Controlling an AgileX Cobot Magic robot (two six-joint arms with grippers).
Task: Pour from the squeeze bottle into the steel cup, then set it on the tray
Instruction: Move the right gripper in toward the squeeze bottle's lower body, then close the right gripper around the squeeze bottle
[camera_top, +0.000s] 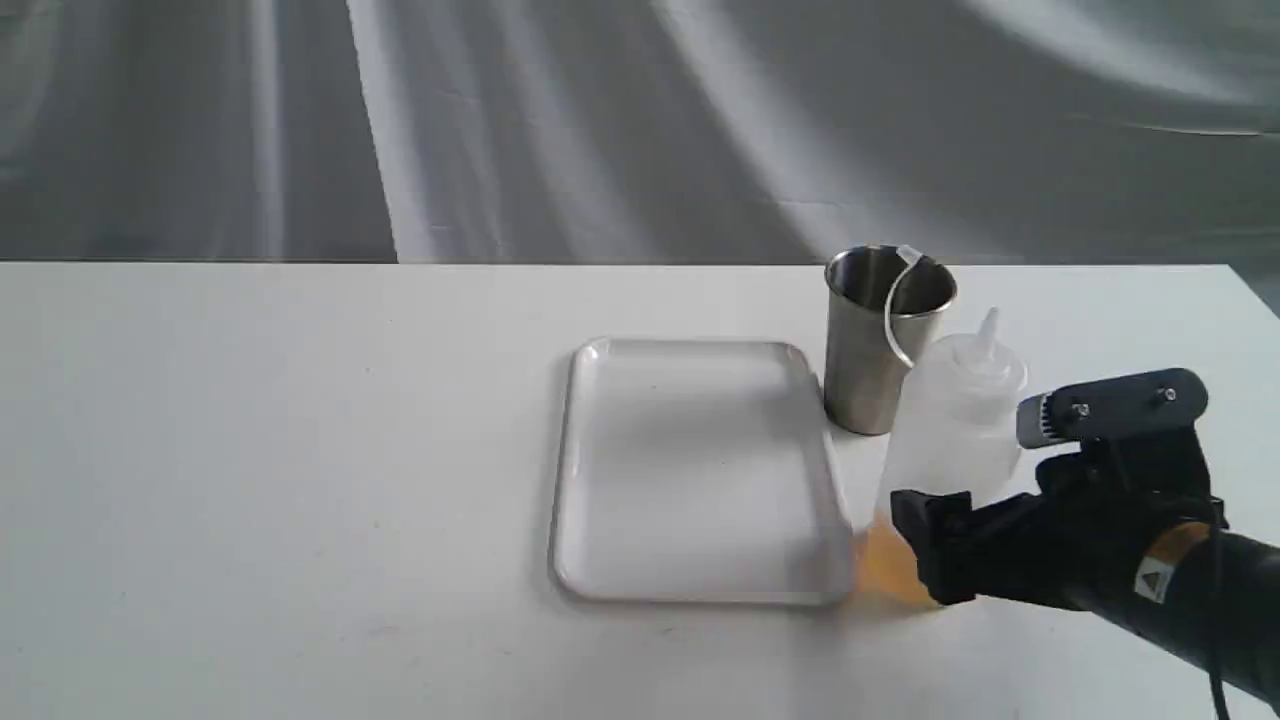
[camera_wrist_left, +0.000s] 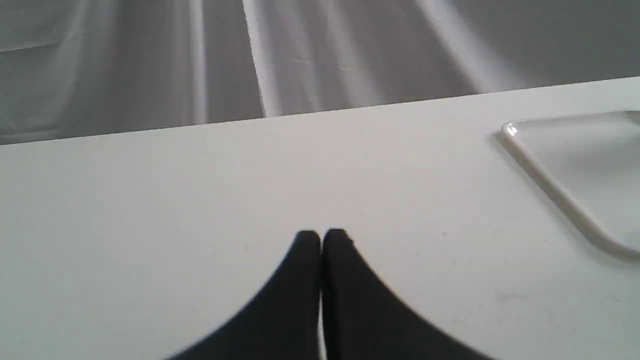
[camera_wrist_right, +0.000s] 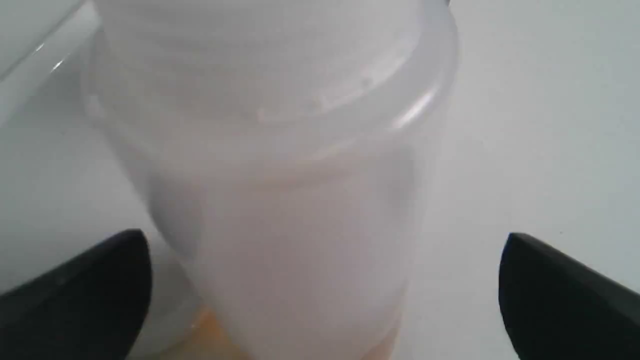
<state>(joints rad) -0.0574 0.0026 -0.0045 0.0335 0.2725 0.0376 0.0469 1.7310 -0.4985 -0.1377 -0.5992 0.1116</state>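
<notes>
The squeeze bottle stands upright on the table beside the tray's near right corner, with amber liquid at its bottom. Its thin cap strap curves up in front of the steel cup, which stands just behind it by the tray's far right corner. The white tray lies flat with nothing on it. My right gripper is open, one finger on each side of the bottle's lower body. In the right wrist view the bottle fills the space between the fingers, with a gap on both sides. My left gripper is shut over bare table.
The white table ends at a far edge just behind the cup, with grey draped cloth beyond. The tray's corner shows in the left wrist view, well off to one side of the left gripper.
</notes>
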